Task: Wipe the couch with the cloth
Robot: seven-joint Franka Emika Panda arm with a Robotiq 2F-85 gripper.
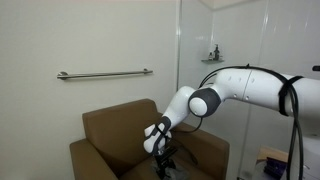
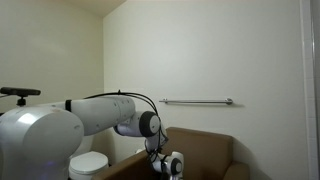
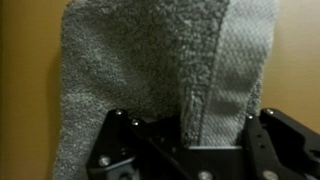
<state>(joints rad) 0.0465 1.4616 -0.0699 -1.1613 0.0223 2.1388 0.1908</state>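
Observation:
The grey terry cloth fills most of the wrist view and hangs from between my gripper's fingers, which are shut on it. The brown couch is an armchair-like seat below a wall rail; it also shows in an exterior view. In one exterior view my gripper is low over the couch seat, near its front part. The cloth is hard to make out in the exterior views; a dark bit shows under the gripper.
A metal grab rail runs along the wall above the couch. A glass partition and small shelf with items stand behind the arm. A white toilet-like object sits beside the couch.

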